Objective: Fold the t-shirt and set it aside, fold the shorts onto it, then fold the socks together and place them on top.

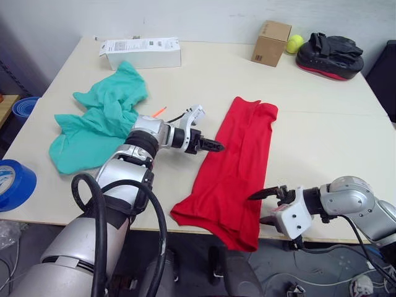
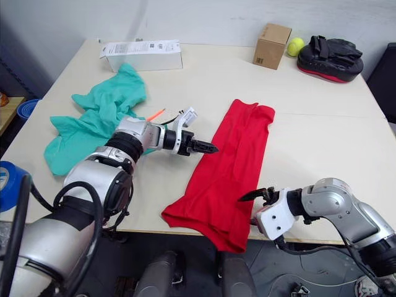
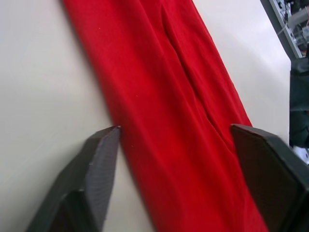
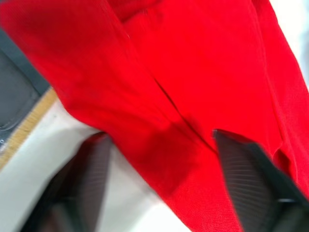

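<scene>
The white box (image 1: 141,52) at the bench's (image 1: 322,124) far edge bears unreadable print; the t-shirt (image 1: 232,167) lies folded long, overhanging the near edge; left hand (image 1: 213,146) and right hand (image 1: 265,206) both spread, empty.

Pale beige table (image 1: 322,124) against a plain white wall (image 1: 204,18), dark floor (image 1: 192,272) below.

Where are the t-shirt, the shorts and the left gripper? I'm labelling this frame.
t-shirt (image 1: 232,164), left eye view, middle of the folded strip.
shorts (image 1: 102,120), left eye view, centre of the crumpled cloth.
left gripper (image 1: 218,146), left eye view, between the fingertips.
</scene>
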Controlling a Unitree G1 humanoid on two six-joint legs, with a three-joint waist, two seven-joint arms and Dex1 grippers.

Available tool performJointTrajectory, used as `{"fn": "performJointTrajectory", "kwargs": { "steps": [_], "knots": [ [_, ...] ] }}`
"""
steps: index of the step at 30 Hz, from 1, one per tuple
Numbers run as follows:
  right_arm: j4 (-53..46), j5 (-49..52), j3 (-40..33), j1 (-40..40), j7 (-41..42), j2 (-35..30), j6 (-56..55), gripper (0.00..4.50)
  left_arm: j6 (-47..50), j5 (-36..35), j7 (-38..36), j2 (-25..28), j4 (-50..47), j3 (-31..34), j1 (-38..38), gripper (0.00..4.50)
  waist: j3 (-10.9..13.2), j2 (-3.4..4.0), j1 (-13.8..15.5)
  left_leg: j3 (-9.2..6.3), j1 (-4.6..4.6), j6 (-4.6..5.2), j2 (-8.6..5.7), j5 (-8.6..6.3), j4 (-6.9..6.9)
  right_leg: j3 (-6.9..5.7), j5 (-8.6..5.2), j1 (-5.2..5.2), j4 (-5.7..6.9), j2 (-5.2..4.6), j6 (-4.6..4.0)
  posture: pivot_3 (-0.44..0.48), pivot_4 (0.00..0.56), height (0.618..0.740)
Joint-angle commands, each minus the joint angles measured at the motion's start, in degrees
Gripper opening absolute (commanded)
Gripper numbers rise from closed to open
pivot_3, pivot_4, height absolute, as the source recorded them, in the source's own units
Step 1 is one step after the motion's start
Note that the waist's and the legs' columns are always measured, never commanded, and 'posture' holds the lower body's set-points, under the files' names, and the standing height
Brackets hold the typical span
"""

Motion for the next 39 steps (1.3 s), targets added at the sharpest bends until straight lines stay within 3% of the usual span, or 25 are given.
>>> {"fn": "performJointTrajectory", "kwargs": {
  "steps": [1, 6, 8, 21, 27, 35, 39],
  "knots": [
    [1.72, -1.48, -0.71, -0.8, -0.51, 0.68, -0.73, 1.87, -0.67, 0.71, 1.47, -0.52, 0.07, 1.83, -0.25, 2.23, 0.0, 0.0, 0.01, 0.0, 0.01, 0.0, 0.0, 0.0, 0.0, 0.0, 0.0, 0.0, 0.0, 0.0, 0.0, 0.0, 0.15, 0.74],
    [3.76, -2.17, -0.54, -2.03, -0.02, 1.0, -2.39, 0.18, -0.49, 0.61, 4.39, -0.56, 0.45, 4.58, 0.43, 0.66, 0.0, 0.0, -0.01, 0.01, 0.02, -0.01, -0.01, 0.01, 0.0, 0.0, 0.0, 0.0, 0.03, 0.0, 0.0, 0.0, 0.15, 0.74],
    [4.69, -2.19, -0.73, -2.5, 0.19, 0.77, -3.24, 0.0, -0.16, 0.48, 5.05, -0.61, 0.46, 5.61, 0.51, 0.02, 0.0, 0.0, 0.0, 0.02, 0.03, -0.02, 0.0, 0.01, 0.0, 0.0, 0.0, 0.0, 0.04, 0.0, 0.0, 0.0, 0.15, 0.74],
    [15.18, -1.74, -1.32, -7.53, 2.49, -1.85, -12.02, 0.0, -0.02, 0.72, 7.09, 0.96, 0.0, 8.6, 2.27, 0.02, 0.0, 0.0, -0.06, 0.07, 0.1, -0.04, -0.02, 0.02, -0.01, 0.03, 0.0, 0.04, 0.08, 0.0, 0.0, 0.0, 0.15, 0.74],
    [18.64, -0.56, -0.57, -8.96, 4.27, -1.92, -15.94, 0.0, 3.27, 0.4, 4.04, 2.57, -1.86, 8.77, 2.93, 0.02, 0.0, 0.0, -0.08, 0.11, 0.15, -0.06, -0.01, 0.03, -0.02, 0.05, 0.0, 0.04, 0.12, 0.01, 0.0, 0.0, 0.15, 0.74],
    [19.32, 0.99, 0.52, -10.12, 5.88, -0.21, -17.77, 0.0, 9.65, -0.27, 1.9, 3.26, -8.57, 7.8, 6.82, 0.02, 0.0, 0.0, -0.25, 0.13, 0.23, -0.08, -0.01, 0.04, -0.03, 0.09, 0.0, 0.09, 0.16, 0.01, 0.0, 0.0, 0.15, 0.74],
    [20.46, 0.48, 0.85, -11.74, 5.43, 1.59, -19.32, 0.0, 14.33, -0.93, 2.16, 3.94, -17.02, 6.66, 11.28, 0.02, 0.0, 0.0, -0.32, 0.2, 0.37, -0.12, 0.01, 0.05, -0.06, 0.15, 0.0, 0.15, 0.22, 0.03, 0.0, 0.0, 0.15, 0.74]
  ]
}}
